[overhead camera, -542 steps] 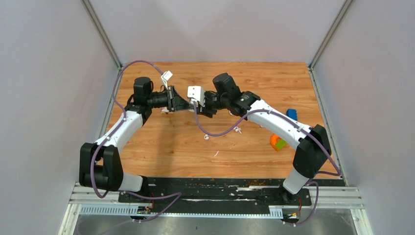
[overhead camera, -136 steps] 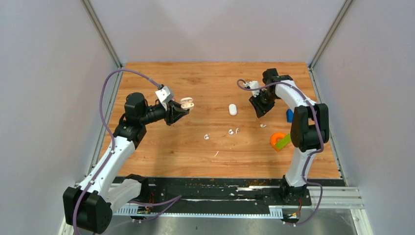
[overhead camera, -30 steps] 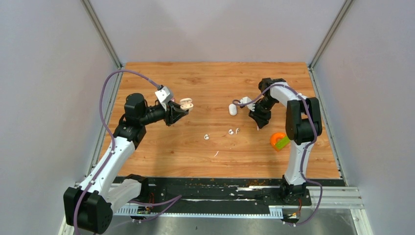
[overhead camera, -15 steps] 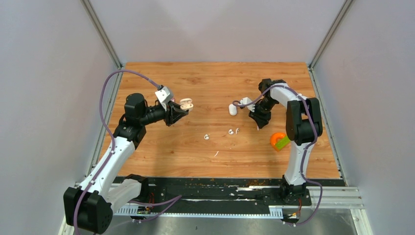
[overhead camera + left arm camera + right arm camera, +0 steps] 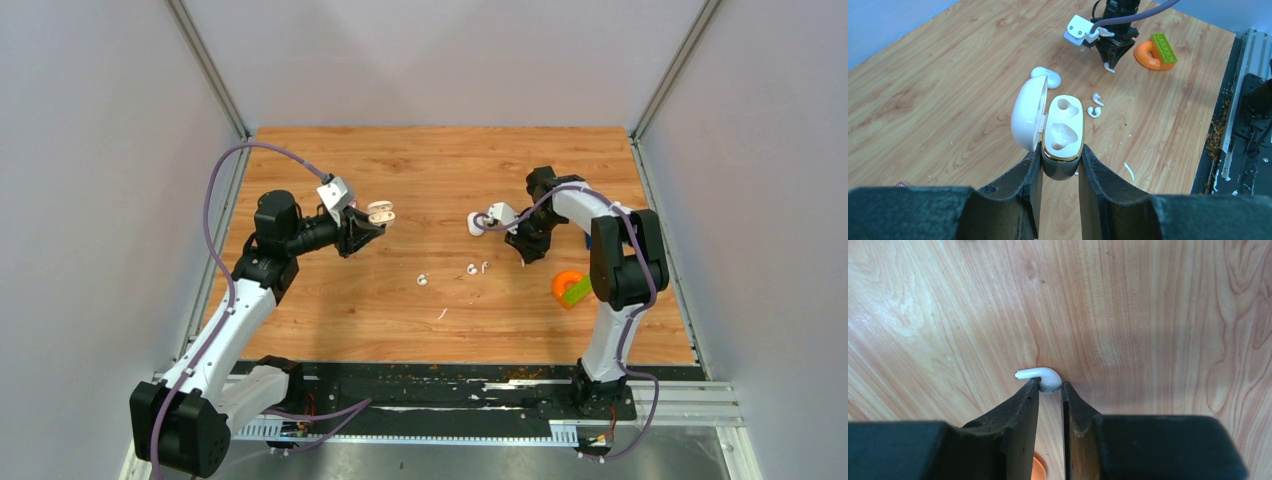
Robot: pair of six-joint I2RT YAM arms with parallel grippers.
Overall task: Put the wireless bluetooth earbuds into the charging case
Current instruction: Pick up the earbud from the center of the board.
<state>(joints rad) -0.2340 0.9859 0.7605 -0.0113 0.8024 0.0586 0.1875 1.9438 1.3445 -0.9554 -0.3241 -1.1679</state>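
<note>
Right gripper [image 5: 1050,390] is clamped on one earbud [image 5: 1044,376], pinching its bulb end. The stem juts out sideways past the jaws, lying roughly flat to the tabletop [image 5: 1148,315] rather than hanging down. I cannot tell whether the bud is clear of the wood.

Left gripper [image 5: 1060,159] is clenched on the charging case [image 5: 1063,125]. Its lid is hinged open, and both sockets are empty and face up toward the right arm.

The case is well to the left of the held earbud, raised above the tabletop. Only the right arm carries a bud, so it does the travelling.

My read: the stem must be turned to point down into a socket before seating.

Three loose earbuds [image 5: 1093,111] lie between the arms.
</note>
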